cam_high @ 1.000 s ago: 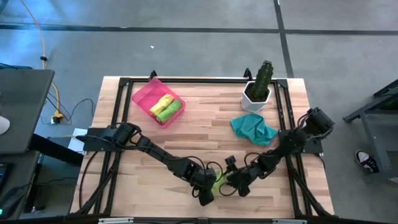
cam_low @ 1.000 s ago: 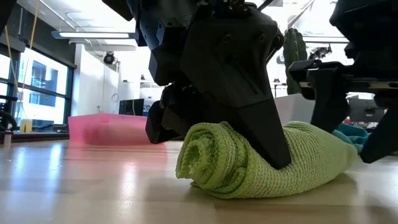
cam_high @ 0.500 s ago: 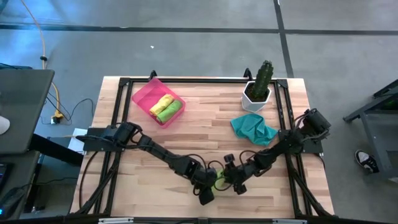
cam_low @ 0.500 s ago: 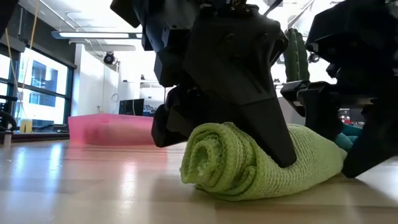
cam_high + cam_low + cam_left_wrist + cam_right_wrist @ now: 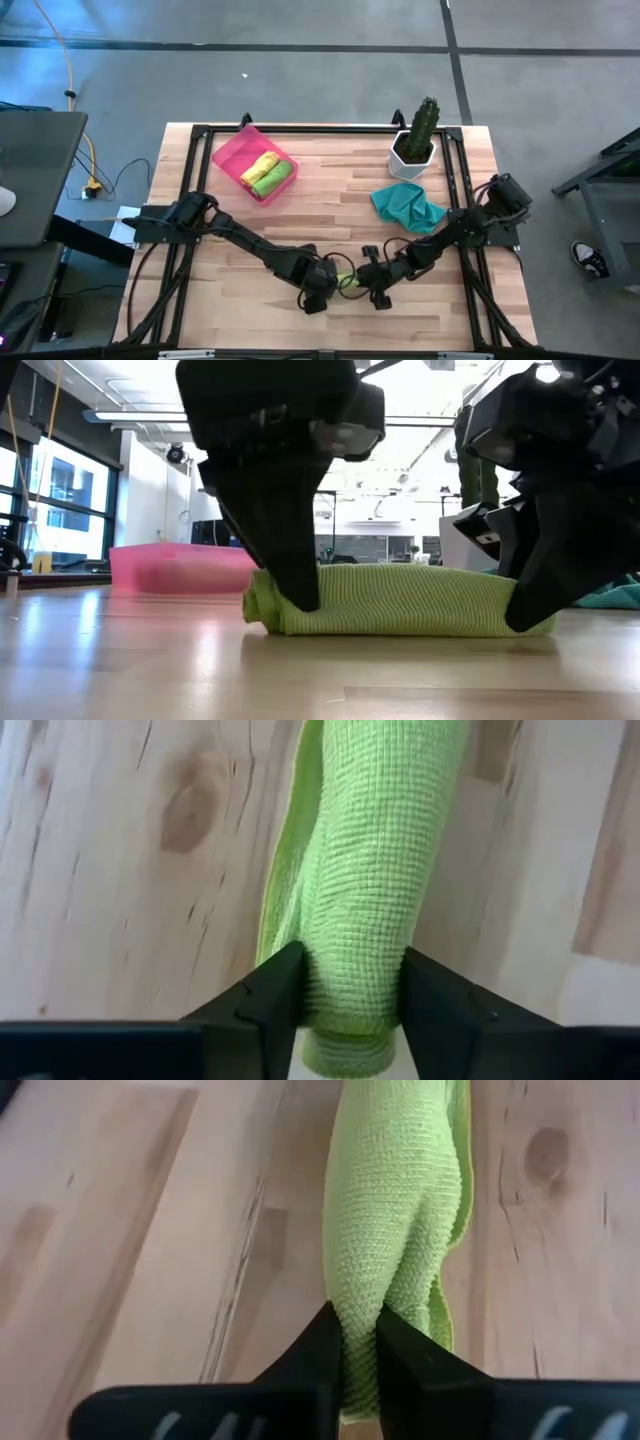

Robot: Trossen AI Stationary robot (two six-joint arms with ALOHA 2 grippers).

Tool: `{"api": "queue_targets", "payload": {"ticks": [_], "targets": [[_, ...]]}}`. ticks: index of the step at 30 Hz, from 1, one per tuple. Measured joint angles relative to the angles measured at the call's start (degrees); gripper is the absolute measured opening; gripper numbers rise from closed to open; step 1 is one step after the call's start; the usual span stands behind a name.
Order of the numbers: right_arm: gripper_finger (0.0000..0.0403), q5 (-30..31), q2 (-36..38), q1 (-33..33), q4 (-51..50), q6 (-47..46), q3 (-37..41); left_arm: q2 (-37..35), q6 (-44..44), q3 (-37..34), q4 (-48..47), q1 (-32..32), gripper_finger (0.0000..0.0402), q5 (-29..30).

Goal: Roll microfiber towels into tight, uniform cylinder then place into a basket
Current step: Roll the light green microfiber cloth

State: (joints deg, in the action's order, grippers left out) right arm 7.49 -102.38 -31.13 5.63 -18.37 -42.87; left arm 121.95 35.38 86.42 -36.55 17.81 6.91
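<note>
While it lies low in the middle of the frame, rolled lime green towel (image 5: 346, 283), left gripper (image 5: 320, 294) clamped on one end, right gripper (image 5: 372, 288) pinched tight on the other.

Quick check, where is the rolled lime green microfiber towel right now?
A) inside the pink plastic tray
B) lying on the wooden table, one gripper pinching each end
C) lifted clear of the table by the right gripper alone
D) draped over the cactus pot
B: the rolled lime green microfiber towel lies on the wooden table, with the left gripper fingers around one end and the right gripper fingers pinching the other.
</note>
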Motion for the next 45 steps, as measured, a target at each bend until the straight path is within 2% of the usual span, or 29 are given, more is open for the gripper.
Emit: {"api": "queue_targets", "payload": {"ticks": [5, 9, 14, 20, 26, 28, 30, 34, 45], "targets": [[0.0006, -5.3, 0.0, 2.0, 1.6, -6.0, 0.1, -0.5, -0.6, 0.0, -3.3, 1.4, 0.0178, 0.0], [0.0006, -12.6, 0.0, 4.1, 3.1, -12.0, 0.2, -0.5, -1.9, -0.1, -8.5, 3.6, 0.0201, 0.9], [0.0006, -20.6, -0.1, 6.9, 3.8, -19.6, 0.3, -0.5, -3.1, 1.5, -13.6, 6.3, 0.0209, 9.5], [0.0006, -25.9, -0.2, 9.7, 4.4, -27.2, 0.3, -0.5, -8.1, 5.7, -13.2, 9.9, 0.0203, 16.1], [0.0006, -29.3, -0.2, 12.1, 4.5, -31.8, 0.3, -0.5, -11.1, 10.5, -13.0, 12.5, 0.0203, 27.7], [0.0006, -30.2, -0.2, 12.6, 4.5, -33.7, 0.3, -0.7, -10.8, 11.1, -10.3, 12.5, 0.0203, 29.1], [0.0006, -31.3, -0.2, 13.1, 4.6, -34.6, 0.3, -0.7, -10.7, 10.7, -6.4, 11.9, 0.0202, 28.9], [0.0006, -32.5, -0.2, 13.5, 4.7, -35.9, 0.3, 0.3, -12.0, 8.9, 0.1, 9.6, 0.0202, 24.4], [0.0018, -35.2, -0.2, 13.5, 4.0, -38.2, 0.3, 3.6, -12.6, 8.8, 7.2, 4.8, 0.0202, 15.5]]}}
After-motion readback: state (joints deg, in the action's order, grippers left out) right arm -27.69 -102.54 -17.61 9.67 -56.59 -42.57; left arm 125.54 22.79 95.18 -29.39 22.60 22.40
